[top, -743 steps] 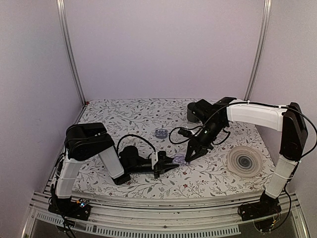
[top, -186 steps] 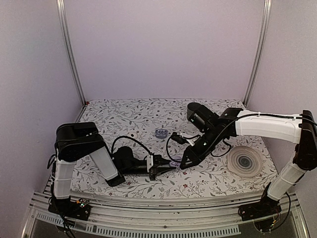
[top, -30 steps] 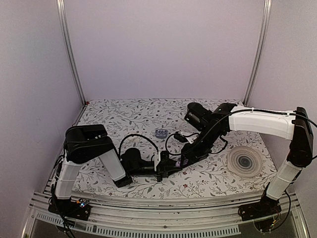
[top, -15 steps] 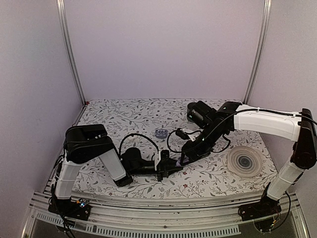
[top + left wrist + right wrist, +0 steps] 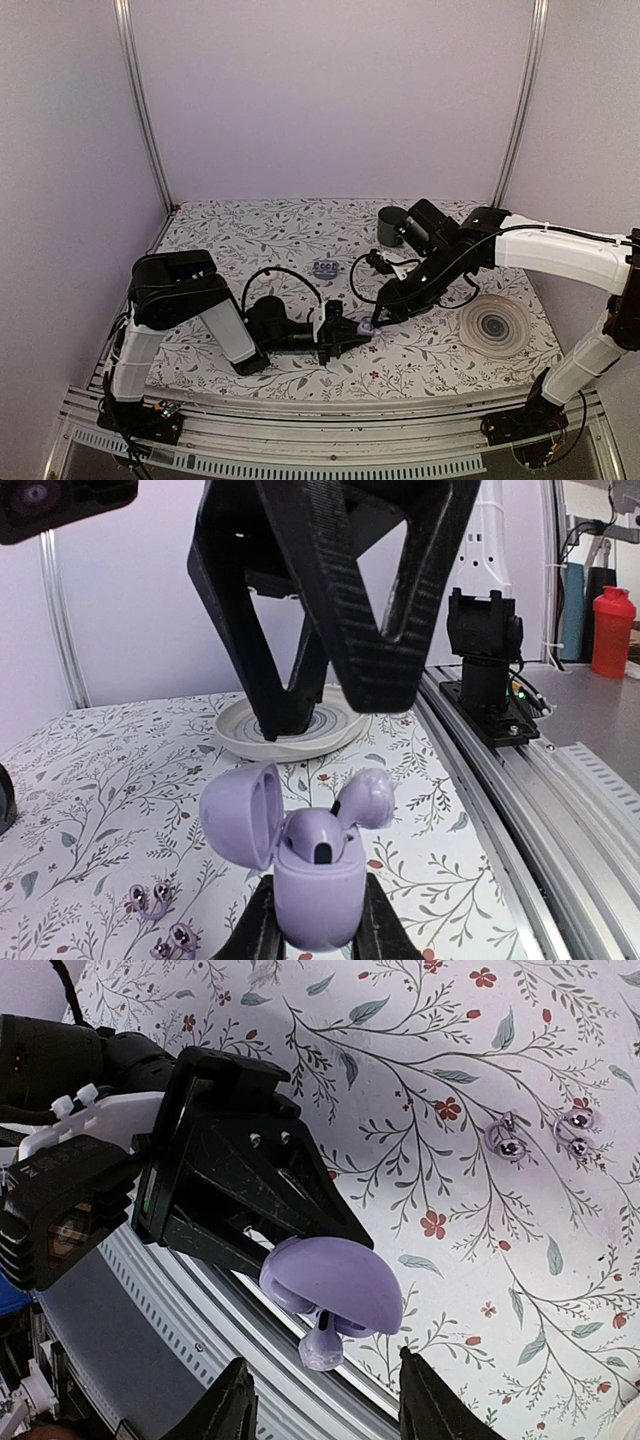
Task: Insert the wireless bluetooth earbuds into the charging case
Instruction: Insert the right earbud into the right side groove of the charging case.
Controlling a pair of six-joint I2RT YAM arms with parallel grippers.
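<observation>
Left gripper (image 5: 320,932) clamps the charging case (image 5: 318,880) — right gripper (image 5: 330,1405) spread wide above.

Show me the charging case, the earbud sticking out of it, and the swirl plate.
charging case (image 5: 318,905): left wrist view, lower body.
earbud (image 5: 366,798): left wrist view, rounded head.
swirl plate (image 5: 494,326): top external view, bare centre.

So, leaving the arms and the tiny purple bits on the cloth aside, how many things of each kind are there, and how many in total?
Charging case: 1
Earbud: 1
Dark mug: 1
Spiral-patterned plate: 1
Small blue-grey oval piece: 1
Total: 5
</observation>
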